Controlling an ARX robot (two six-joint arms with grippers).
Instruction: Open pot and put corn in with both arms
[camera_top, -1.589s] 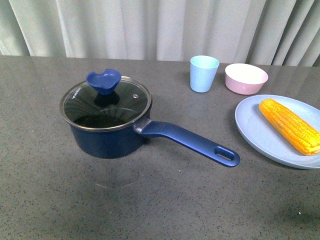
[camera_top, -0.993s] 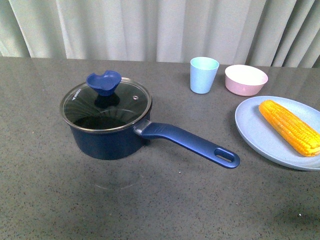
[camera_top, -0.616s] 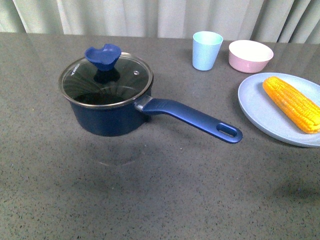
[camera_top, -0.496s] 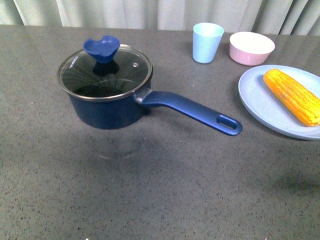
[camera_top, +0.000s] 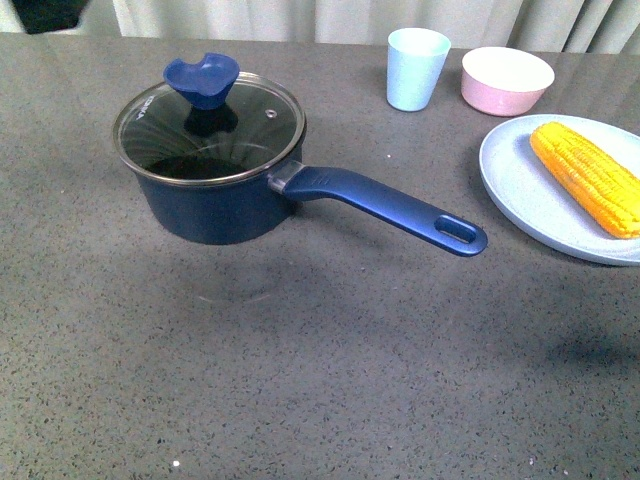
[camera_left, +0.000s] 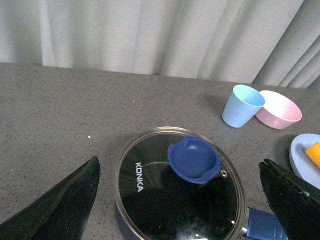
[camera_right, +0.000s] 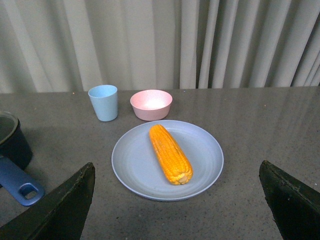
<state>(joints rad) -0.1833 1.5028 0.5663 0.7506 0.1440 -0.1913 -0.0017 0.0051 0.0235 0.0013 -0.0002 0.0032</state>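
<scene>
Glossy glass and smooth enamel on a dull speckled counter

The counter (camera_top: 300, 380) looks like dark grey stone, finely flecked, matt with only a faint sheen. The pot (camera_top: 210, 212) has a smooth satin navy coating outside. Its lid (camera_top: 245, 150) is clear, glossy glass in a bright steel rim, and the knob (camera_top: 202, 80) looks like smooth, soft-matt blue plastic or silicone. The handle (camera_top: 390, 205) has the same smooth blue finish, with a grey metal joint at the pot wall. The plate (camera_top: 525, 190), cup (camera_top: 417, 68) and bowl (camera_top: 507, 80) look like smooth, low-gloss pastel plastic. The corn (camera_top: 585, 178) is bumpy with kernel rows and slightly shiny. The curtain (camera_left: 150, 35) is soft, pleated pale cloth.
</scene>
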